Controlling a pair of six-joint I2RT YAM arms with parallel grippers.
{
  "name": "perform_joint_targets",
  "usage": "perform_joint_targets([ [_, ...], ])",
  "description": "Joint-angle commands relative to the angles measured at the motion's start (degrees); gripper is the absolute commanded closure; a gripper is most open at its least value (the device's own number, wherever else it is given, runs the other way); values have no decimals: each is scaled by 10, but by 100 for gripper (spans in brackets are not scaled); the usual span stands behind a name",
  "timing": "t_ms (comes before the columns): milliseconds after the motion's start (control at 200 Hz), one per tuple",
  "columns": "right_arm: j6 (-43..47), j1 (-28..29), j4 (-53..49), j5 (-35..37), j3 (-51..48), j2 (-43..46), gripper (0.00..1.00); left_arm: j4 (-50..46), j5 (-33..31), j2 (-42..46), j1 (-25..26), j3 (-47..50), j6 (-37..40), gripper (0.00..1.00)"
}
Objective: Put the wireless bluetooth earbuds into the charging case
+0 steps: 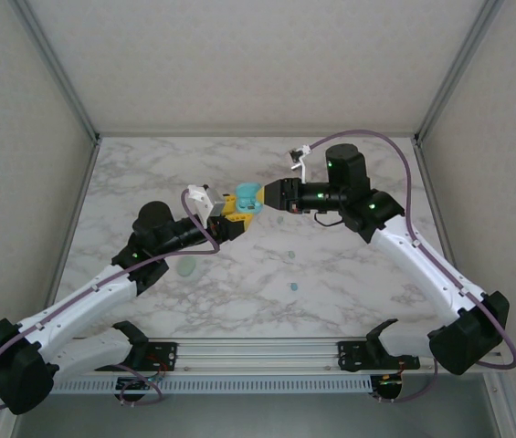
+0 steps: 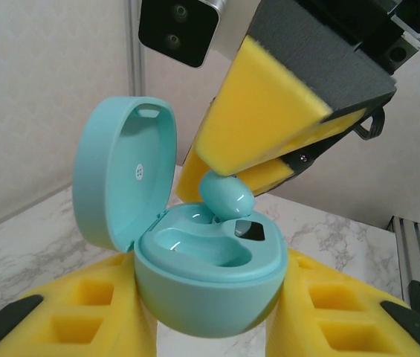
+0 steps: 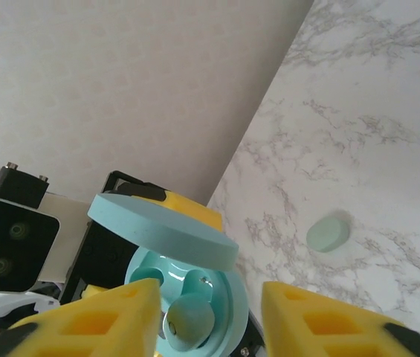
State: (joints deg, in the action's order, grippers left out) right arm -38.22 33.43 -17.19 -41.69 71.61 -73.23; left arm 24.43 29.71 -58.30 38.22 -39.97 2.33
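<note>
Marble table (image 1: 148, 173), grey walls (image 1: 239, 64). From above, we note the left gripper (image 1: 232, 208) clamped on the open charging case (image 1: 247, 195), held off the table, the right gripper (image 1: 263, 195) meeting it; a loose earbud (image 1: 293, 286) lies on the marble, well apart. Left wrist: an earbud (image 2: 226, 195) (teal, like the case) sits at the case's socket. Right wrist: the right jaws stand parted either side of it.

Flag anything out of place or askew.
The earbud sits tilted and proud of its socket in the open charging case, not seated. Another small teal bud lies loose on the table.
</note>
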Motion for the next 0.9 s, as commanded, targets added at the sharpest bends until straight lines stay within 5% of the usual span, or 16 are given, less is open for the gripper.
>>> perform_joint_targets([
  [0,1,5,-12,8,22,19,53,14,2,1,8,-12,-2,82],
  [205,7,5,-37,11,36,25,51,12,2,-5,8,-13,0,82],
  [395,3,5,-47,16,41,32,63,9,-1,-6,8,-14,3,82],
  [891,-7,11,-41,3,44,6,73,6,0,-5,8,-15,3,82],
])
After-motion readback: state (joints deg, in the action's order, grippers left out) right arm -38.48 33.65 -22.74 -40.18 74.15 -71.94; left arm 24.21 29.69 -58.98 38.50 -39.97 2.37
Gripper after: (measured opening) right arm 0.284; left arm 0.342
